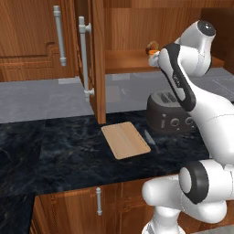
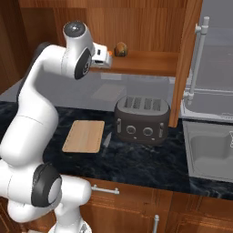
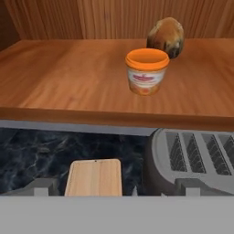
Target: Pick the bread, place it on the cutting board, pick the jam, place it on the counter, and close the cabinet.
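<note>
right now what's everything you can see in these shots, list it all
bread: one, mottled brown, on the cabinet shelf behind the jam
jam: one, orange, on the shelf ahead of the hand
cutting board: one, light tan, flat on the counter left of the toaster
counter: one, dark marbled
toaster: one, dark grey, on the counter
cabinet: reddish-brown, door open
sink: one, grey, right end of the counter
gripper: white arm, raised at shelf height; jaws' state unclear
</note>
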{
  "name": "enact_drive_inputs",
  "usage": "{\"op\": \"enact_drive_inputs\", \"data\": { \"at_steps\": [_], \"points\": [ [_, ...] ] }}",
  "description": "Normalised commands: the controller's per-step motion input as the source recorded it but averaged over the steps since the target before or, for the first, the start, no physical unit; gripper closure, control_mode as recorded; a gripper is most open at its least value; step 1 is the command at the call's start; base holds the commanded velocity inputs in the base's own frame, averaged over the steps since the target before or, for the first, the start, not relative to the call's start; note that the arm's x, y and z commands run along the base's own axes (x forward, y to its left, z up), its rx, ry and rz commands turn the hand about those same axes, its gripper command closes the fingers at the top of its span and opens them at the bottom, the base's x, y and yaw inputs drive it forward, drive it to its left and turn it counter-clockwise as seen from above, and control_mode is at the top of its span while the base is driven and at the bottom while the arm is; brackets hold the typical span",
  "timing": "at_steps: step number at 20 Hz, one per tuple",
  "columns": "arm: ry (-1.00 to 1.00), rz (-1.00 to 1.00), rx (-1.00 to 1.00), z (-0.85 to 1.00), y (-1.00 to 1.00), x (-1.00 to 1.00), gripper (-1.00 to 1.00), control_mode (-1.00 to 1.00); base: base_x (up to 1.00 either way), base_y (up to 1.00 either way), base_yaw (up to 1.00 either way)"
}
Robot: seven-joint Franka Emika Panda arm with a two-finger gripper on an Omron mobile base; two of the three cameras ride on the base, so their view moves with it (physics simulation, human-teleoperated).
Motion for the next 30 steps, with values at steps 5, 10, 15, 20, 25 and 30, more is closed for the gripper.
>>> {"op": "enact_drive_inputs", "data": {
  "at_steps": [5,10,15,20,25,30],
  "points": [
    [0.0,0.0,0.0,0.0,0.0,0.31,-1.0,-1.0,0.0,0.0,0.0],
    [0.0,0.0,0.0,0.0,-0.01,0.29,-1.0,-1.0,0.0,0.0,0.0],
    [0.0,0.0,0.0,0.0,-0.05,0.28,-1.0,-1.0,0.0,0.0,0.0],
    [0.0,0.0,0.0,0.0,-0.1,0.27,-1.0,-1.0,0.0,0.0,0.0],
    [0.0,0.0,0.0,0.0,-0.16,0.25,-1.0,-1.0,0.0,0.0,0.0],
    [0.0,0.0,0.0,0.0,-0.1,0.27,-1.0,-1.0,0.0,0.0,0.0]
  ]
}}
